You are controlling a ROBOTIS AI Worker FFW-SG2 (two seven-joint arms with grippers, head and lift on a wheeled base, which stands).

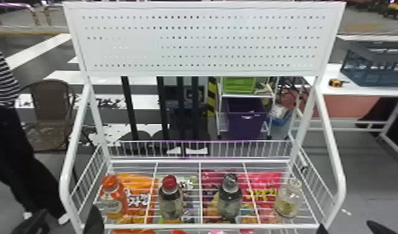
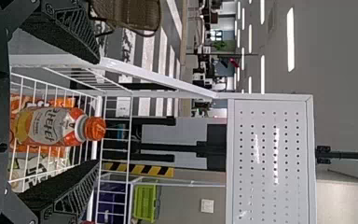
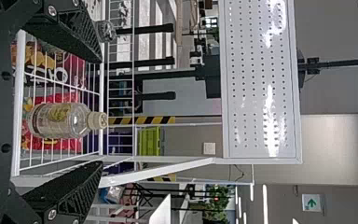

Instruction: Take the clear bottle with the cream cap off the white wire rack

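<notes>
Clear bottle with the cream cap (image 1: 288,203) stands upright at the right end of the white wire rack (image 1: 64,183); right gripper (image 1: 350,229) spread open before it, left gripper (image 1: 64,222) likewise open, facing the orange-capped bottle (image 1: 113,202).

White wire rack (image 1: 64,177): one
Perforated white panel (image 1: 204,71): one
Bottles (image 1: 171,203) upright on the rack: four
Snack bags (image 1: 136,180) beneath the bottles: four
Woven chair (image 1: 52,99): one
Green basket (image 1: 238,84): one
Purple bin (image 1: 245,127): one
Small yellow tool (image 1: 335,83): one
</notes>
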